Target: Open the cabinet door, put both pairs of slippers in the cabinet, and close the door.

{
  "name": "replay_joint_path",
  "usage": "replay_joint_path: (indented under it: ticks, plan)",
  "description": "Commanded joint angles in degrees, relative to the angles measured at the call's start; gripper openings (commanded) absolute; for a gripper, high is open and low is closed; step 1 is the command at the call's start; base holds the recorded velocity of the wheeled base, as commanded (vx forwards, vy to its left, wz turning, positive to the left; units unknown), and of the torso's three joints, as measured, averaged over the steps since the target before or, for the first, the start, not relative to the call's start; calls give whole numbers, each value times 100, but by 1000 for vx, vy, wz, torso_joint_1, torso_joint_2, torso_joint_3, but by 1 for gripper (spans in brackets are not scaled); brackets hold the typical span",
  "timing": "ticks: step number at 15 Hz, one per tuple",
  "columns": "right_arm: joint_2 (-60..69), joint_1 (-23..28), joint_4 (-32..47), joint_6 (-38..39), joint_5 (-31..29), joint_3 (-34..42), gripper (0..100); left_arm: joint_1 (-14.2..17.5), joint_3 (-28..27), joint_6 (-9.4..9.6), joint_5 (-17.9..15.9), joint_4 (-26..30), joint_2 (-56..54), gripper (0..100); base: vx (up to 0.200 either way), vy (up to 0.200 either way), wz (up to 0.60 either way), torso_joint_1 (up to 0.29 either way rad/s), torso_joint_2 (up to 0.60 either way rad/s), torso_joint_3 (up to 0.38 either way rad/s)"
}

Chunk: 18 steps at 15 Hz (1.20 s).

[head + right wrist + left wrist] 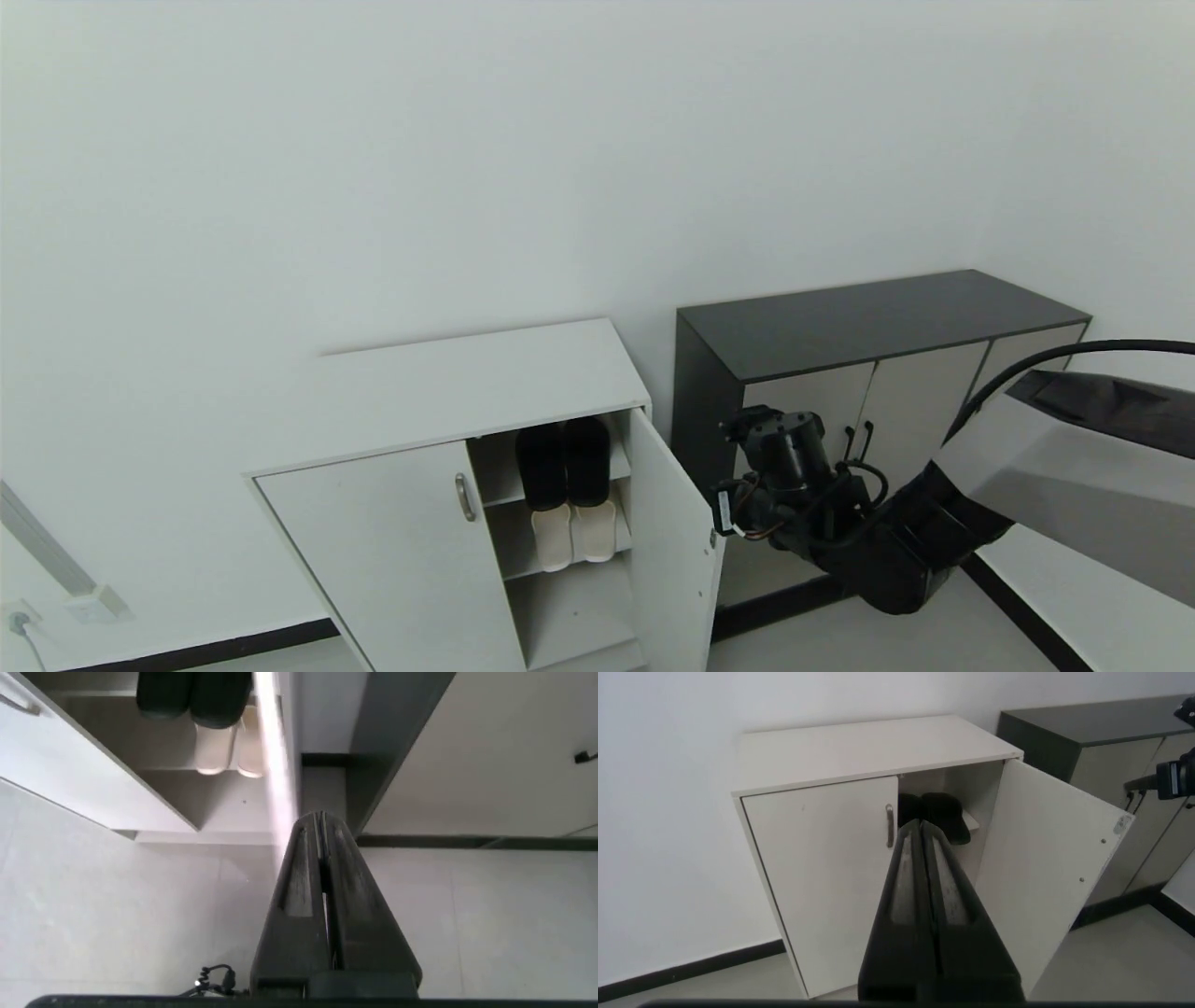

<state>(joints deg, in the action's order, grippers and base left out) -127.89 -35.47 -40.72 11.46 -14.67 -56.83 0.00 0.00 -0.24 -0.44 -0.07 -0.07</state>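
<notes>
The white cabinet (467, 373) has its right door (674, 546) swung open and its left door (392, 551) closed. Black slippers (563, 462) stand on the upper shelf, with white slippers (572, 532) on the shelf below. My right gripper (726, 513) is shut and empty beside the outer side of the open door, near its free edge (271, 765). Its shut tips (320, 819) lie close to that edge. My left gripper (920, 829) is shut, holds nothing, and points at the cabinet front (822, 868) near the handle (889, 826).
A dark-topped cabinet (878, 322) stands right of the white one, close behind my right arm. A black baseboard (215, 644) runs along the wall. A wall socket (19, 618) sits at the lower left. Grey floor (112, 905) lies open before the cabinet.
</notes>
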Motion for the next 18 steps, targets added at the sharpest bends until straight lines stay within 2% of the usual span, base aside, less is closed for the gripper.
replay_joint_path:
  ticks: [1, 6, 8, 10, 14, 18]
  plan:
    - [-333, 23, -6, 5, 8, -21, 0, 0, 0, -2, 0, -1, 7, 0, 0, 0, 0, 0, 0, 0]
    - [-605, -311, -103, 5, 8, -21, 0, 0, 0, -11, 0, -1, 7, 0, 0, 0, 0, 0, 0, 0]
    - [-412, -522, -332, 32, 324, 32, 0, 0, 0, -11, 0, -1, 7, 0, 0, 0, 0, 0, 0, 0]
    - [-307, -539, -481, 85, 394, 129, 0, 0, 0, -20, 0, -1, 7, 0, 0, 0, 0, 0, 0, 0]
    - [476, -478, -1307, 14, 992, 876, 0, 0, 0, -11, 0, -1, 7, 0, 0, 0, 0, 0, 0, 0]
    - [599, -302, -1334, -337, 1053, 1043, 0, 0, 0, -20, 0, -1, 7, 0, 0, 0, 0, 0, 0, 0]
